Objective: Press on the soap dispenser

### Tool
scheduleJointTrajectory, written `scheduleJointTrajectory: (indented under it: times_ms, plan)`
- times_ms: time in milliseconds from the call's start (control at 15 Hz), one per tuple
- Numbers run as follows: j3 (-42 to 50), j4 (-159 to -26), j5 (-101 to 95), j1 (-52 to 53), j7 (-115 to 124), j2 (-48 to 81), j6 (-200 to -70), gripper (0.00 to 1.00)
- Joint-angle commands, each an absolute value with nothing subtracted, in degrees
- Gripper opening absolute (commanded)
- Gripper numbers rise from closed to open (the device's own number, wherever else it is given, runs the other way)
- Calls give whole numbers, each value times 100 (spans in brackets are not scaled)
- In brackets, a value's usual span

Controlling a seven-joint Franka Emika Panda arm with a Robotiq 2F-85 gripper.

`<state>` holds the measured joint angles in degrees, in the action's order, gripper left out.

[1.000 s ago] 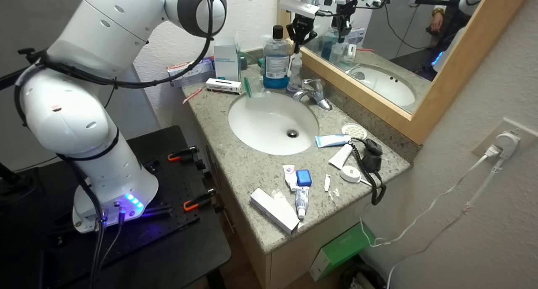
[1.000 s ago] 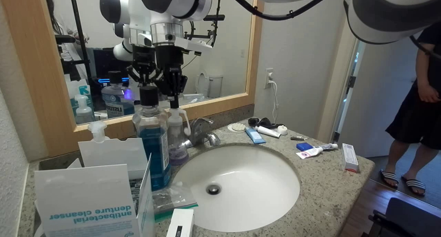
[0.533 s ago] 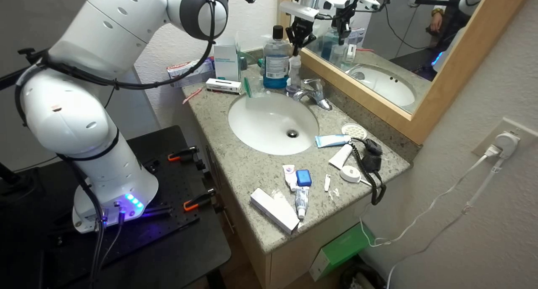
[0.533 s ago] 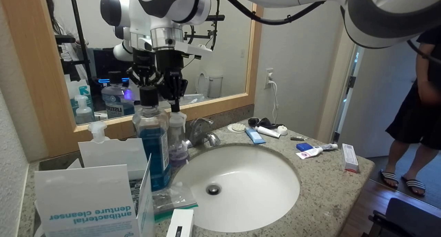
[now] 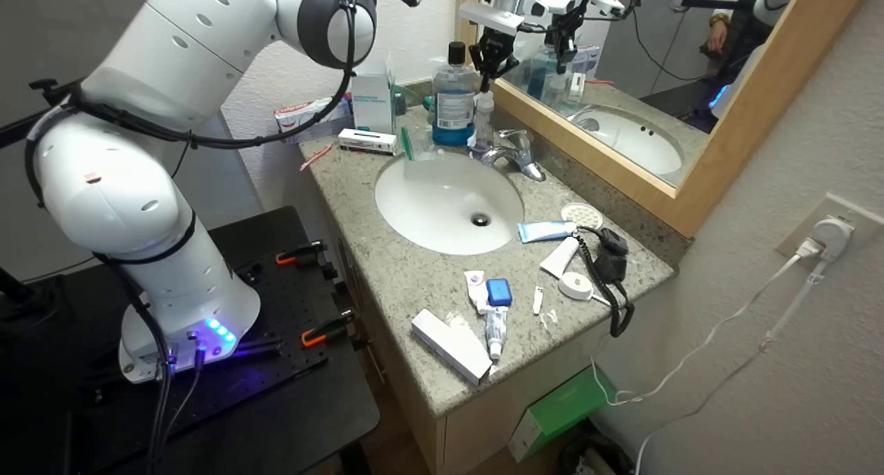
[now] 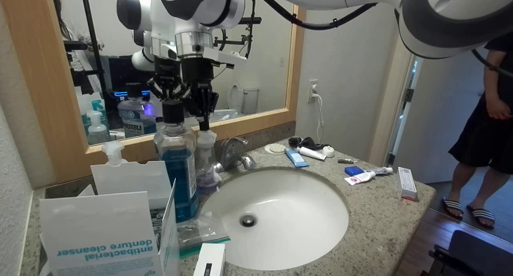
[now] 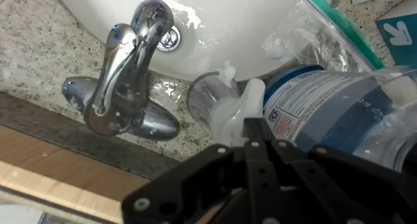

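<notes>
Speckled counter (image 6: 372,212): purplish liquid (image 6: 206,187) low in soap dispenser (image 6: 206,161), gripper (image 6: 204,126) atop.

Slim clear-plastic soap dispenser (image 6: 206,159): smooth, slightly glossy; rounded white plastic pump (image 7: 250,102). Curved silver metal faucet (image 7: 128,80): polished. Oval white sink (image 7: 224,32): glossy. Speckled grey stone-like countertop (image 7: 35,45): smooth. Pale wood mirror frame (image 6: 44,87): grained. Black gripper (image 7: 259,129): matt.

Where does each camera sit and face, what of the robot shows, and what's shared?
An exterior view: high, facing down on the sink; arm, base, gripper.
An exterior view: near the cleanser box, facing across the sink; arm, gripper.
Wrist view: above the gripper, facing down at the soap dispenser; gripper.
Both exterior views share the sink, mirror and gripper.
</notes>
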<state>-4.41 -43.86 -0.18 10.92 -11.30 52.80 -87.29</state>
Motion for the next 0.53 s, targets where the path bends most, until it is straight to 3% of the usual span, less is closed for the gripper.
scheduleJointTrajectory:
  times_ms: [0,467]
  plan:
    - [-463,-4047,60,961,-1306,6006,-8977,0]
    - [-406,-4157,-40,1014,-1240,5698,-8903,0]
